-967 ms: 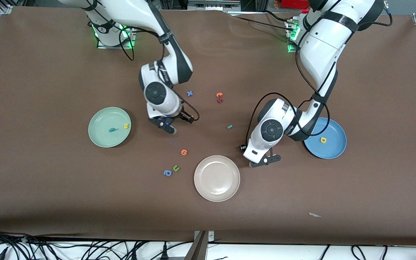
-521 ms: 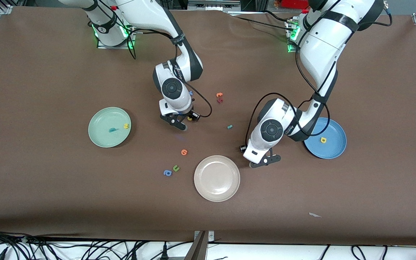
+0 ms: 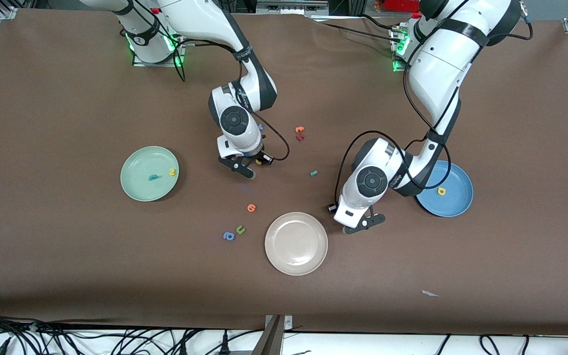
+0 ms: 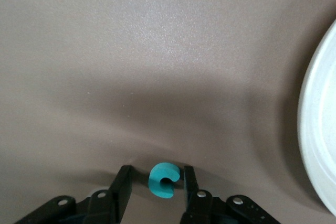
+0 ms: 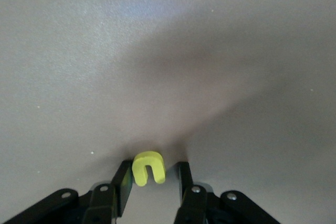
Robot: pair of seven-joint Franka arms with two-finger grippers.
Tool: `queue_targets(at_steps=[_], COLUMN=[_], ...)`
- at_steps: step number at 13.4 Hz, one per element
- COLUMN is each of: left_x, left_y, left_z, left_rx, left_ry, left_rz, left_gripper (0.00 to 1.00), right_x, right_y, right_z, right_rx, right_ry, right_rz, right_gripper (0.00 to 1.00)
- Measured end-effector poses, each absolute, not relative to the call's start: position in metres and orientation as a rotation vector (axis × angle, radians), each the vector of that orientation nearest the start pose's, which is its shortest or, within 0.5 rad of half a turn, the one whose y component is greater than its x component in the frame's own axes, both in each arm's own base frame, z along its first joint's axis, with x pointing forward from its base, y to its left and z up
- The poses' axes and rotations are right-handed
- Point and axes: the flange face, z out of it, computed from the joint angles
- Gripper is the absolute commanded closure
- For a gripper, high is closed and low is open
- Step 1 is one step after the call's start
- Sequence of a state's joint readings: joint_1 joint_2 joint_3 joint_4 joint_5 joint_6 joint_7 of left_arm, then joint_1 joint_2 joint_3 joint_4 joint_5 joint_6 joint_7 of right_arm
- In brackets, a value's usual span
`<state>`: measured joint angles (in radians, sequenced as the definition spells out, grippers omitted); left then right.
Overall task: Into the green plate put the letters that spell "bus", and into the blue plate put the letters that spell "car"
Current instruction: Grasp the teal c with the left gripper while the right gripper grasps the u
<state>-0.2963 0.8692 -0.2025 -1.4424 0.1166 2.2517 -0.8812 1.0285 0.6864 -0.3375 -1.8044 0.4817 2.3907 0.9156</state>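
The green plate [image 3: 138, 190] holds a teal letter [image 3: 154, 177] and a yellow letter [image 3: 172, 172]. A yellow "a" [image 3: 441, 191] lies in the blue plate [image 3: 454, 206]. My right gripper [image 3: 242, 169] [image 5: 154, 165] is down at the table between the green plate and the small teal "r" [image 3: 314, 173]. It is open around a yellow "u" [image 5: 148, 168], which touches one finger and stands clear of the other. My left gripper [image 3: 363, 224] [image 4: 156, 170] is down between the cream plate and the blue plate. It is open around a teal "c" [image 4: 164, 180], which leans on one finger.
A cream plate [image 3: 313, 264] [image 4: 320, 129] sits close beside the left gripper. An orange letter [image 3: 251, 207], a green "u" [image 3: 240, 229] and a blue "a" [image 3: 228, 236] lie nearer the camera than the right gripper. Orange [image 3: 300, 130] and dark red [image 3: 300, 137] letters lie toward the bases.
The right arm has swung away from the green plate toward the table's middle, and its fingers have narrowed around the yellow "u". The left gripper has shifted slightly nearer the camera.
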Motion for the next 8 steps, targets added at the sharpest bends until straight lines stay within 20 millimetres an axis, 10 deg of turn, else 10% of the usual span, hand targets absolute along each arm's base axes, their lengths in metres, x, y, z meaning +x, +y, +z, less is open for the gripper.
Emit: queue_targets(at_steps=[5,8], left_x=[0.644,0.645], left_y=[-0.318,-0.317], left_z=[0.173,0.173], left_rx=[-3.106,-3.106], left_ry=[-0.612,-0.613], left_rz=[0.115,0.114], left_gripper=[0.72,0.74], right_x=[0.491,0.521], right_y=[0.421,0.387], right_z=[0.179,0.207], right_rx=[-2.998,-3.048], right_ry=[0.765,0.671], right_rz=[0.126,0.115], right_gripper=[0.89,0.88])
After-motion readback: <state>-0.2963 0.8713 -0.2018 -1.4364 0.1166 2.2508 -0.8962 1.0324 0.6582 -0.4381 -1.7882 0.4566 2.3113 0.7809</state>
